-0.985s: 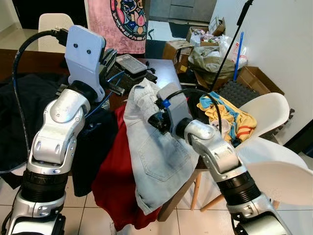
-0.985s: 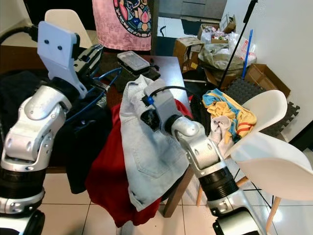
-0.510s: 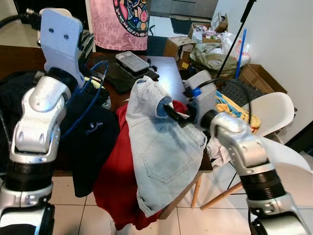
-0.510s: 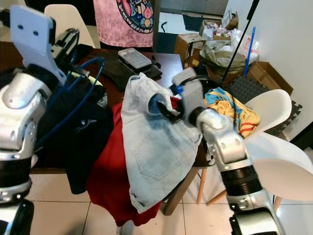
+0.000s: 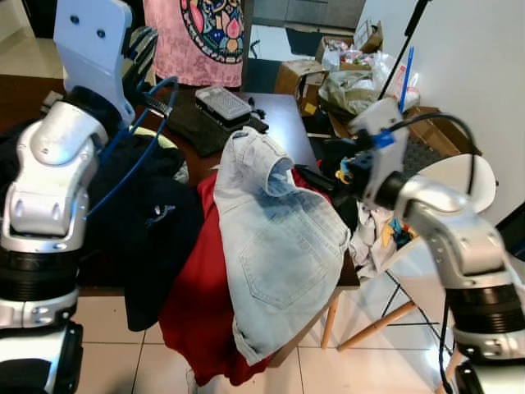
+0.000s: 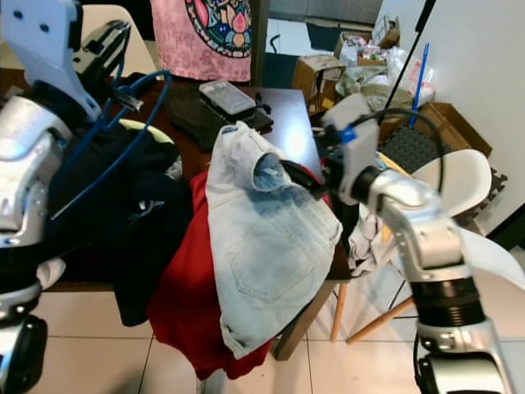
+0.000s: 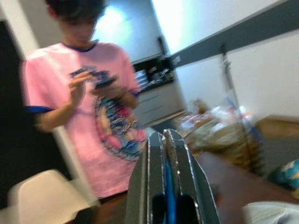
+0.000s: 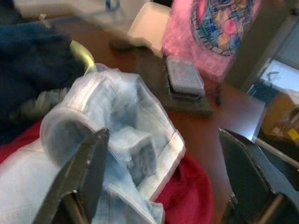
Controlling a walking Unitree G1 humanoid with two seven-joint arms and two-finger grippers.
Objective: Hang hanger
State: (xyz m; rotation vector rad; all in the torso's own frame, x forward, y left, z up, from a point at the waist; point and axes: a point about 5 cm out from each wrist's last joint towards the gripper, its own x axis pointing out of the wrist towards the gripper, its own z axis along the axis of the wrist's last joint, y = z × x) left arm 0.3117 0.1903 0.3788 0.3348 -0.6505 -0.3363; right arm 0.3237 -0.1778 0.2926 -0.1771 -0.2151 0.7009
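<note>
The left gripper (image 7: 164, 186) was raised high at the robot's left, its 2 black fingers (image 7: 147, 182) pressed together on a blue hanger (image 5: 139, 123), whose thin wire looped down from the fingers over the dark clothes (image 5: 156, 222) on the brown surface (image 5: 283, 115). The right gripper (image 8: 168, 172) had its fingers (image 8: 86, 163) spread wide with nothing between them, poised just beside the pale denim shorts (image 5: 279, 238) that draped over the surface's edge on top of a red garment (image 5: 197, 304).

The hanger looked light, thin and stiff (probably a little springy), and smooth enough to pivot in a narrow pinch; a hold near the hook's neck would likely keep it from swinging. No rail or rod to hang it on could be made out.

Beyond the clothes, a black case (image 5: 223, 104) lay on the surface, and a person in a pink printed shirt (image 7: 105, 135) stood behind it looking at a phone. A white chair (image 5: 447, 180) and cluttered boxes (image 5: 344, 78) stood to the right.
</note>
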